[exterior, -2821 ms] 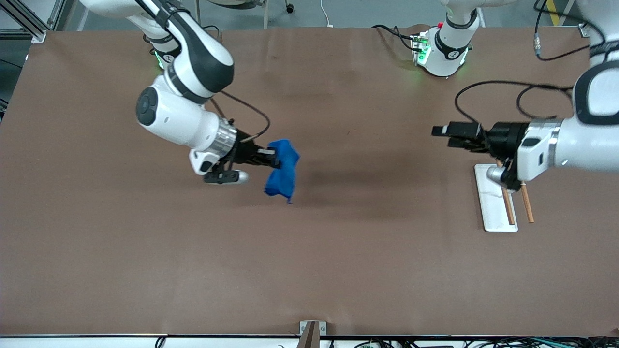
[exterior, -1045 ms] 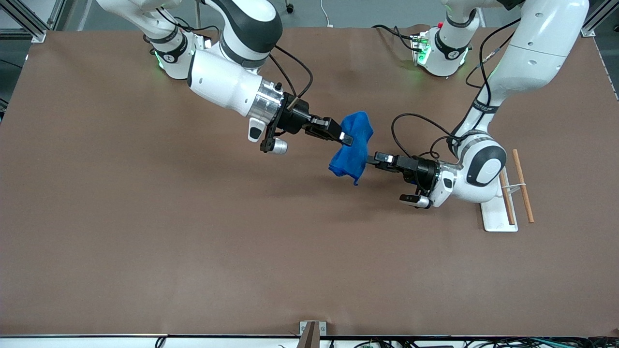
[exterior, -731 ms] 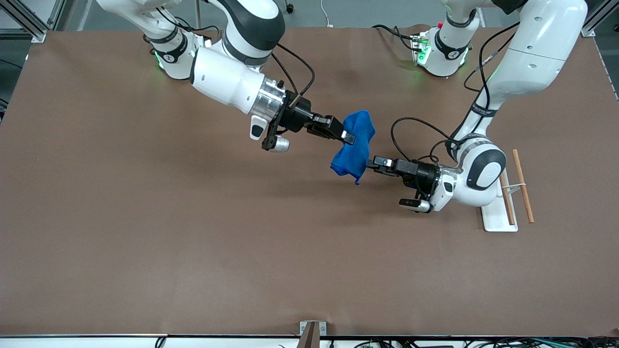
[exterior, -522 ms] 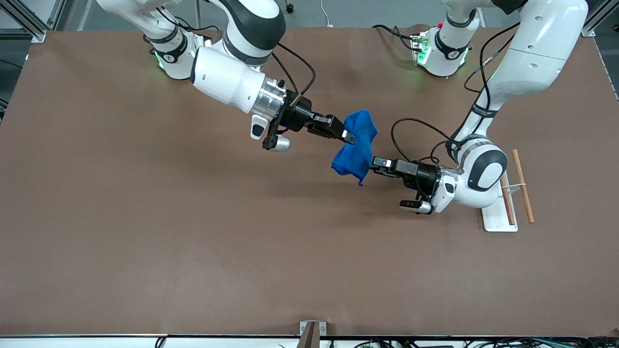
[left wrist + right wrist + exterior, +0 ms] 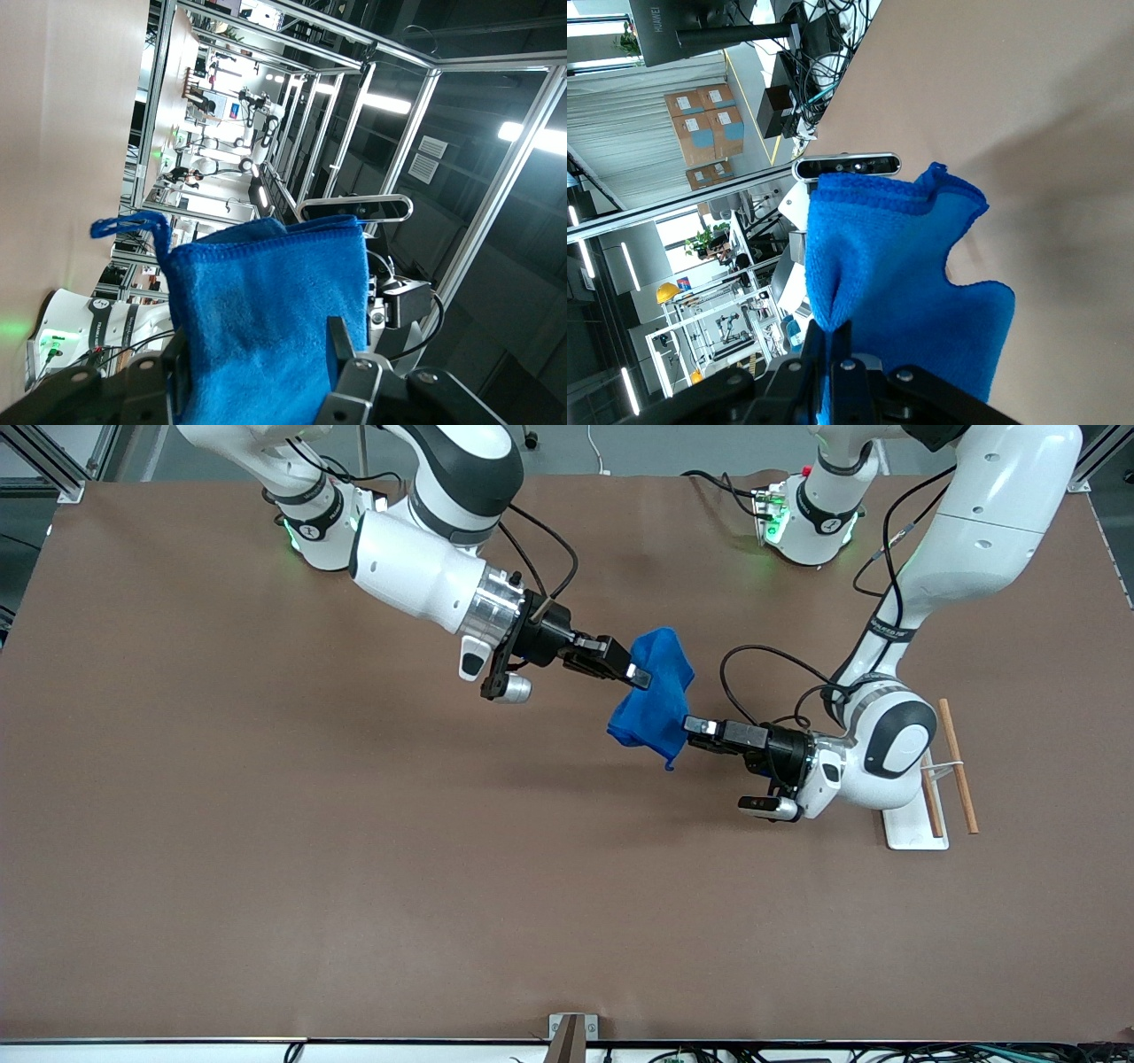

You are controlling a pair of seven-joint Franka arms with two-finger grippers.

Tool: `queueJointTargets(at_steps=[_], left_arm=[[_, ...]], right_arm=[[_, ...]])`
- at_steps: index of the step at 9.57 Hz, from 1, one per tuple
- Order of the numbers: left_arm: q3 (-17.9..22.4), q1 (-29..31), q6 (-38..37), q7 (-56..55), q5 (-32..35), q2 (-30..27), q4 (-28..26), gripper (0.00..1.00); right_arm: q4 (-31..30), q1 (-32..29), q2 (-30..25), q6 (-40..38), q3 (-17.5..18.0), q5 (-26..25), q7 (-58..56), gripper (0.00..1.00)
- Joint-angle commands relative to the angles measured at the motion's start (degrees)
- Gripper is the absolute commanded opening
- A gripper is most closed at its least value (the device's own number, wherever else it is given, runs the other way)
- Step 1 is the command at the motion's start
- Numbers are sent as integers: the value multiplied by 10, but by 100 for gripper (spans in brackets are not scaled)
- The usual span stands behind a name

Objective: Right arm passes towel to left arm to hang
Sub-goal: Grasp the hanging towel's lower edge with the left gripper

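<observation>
Both tools over mid-table — right tool [image 5: 631, 676] pinches towel [image 5: 654, 700], left tool [image 5: 695, 726] straddles it.

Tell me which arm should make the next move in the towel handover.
The left. The right pincer is already shut on the towel, held over the table's middle. The left pincer is at the hanging cloth, its fingers open on either side of it, so it probably closes next.

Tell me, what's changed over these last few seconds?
The right gripper carried the towel from its own end to over mid-table. The left gripper swung in from over the rack and now straddles the towel's lower edge, fingers open. The right gripper's hold and the rack are unchanged.
</observation>
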Motion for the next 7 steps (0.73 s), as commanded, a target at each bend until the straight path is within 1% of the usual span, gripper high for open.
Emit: queueJointTargets(at_steps=[1,2,3,4,5,7], left_arm=[[-1,9,-23,-19,2,21,16,50],[0,9,-26,-19,3,21,17,36],[0,9,-28,-19,3,21,16,29],[0,12,-28,-19,3,21,17,29],[0,13,-28,-20,3,22,18,33],[0,18,-28,-28,3,23,26,36]], right_arm=[[8,3,5,8,4,13,1,0],[8,2,5,8,4,13,1,0],[8,3,5,8,4,13,1,0],[8,2,5,8,4,13,1,0],[8,3,5,8,4,13,1,0],[8,2,5,8,4,13,1,0]])
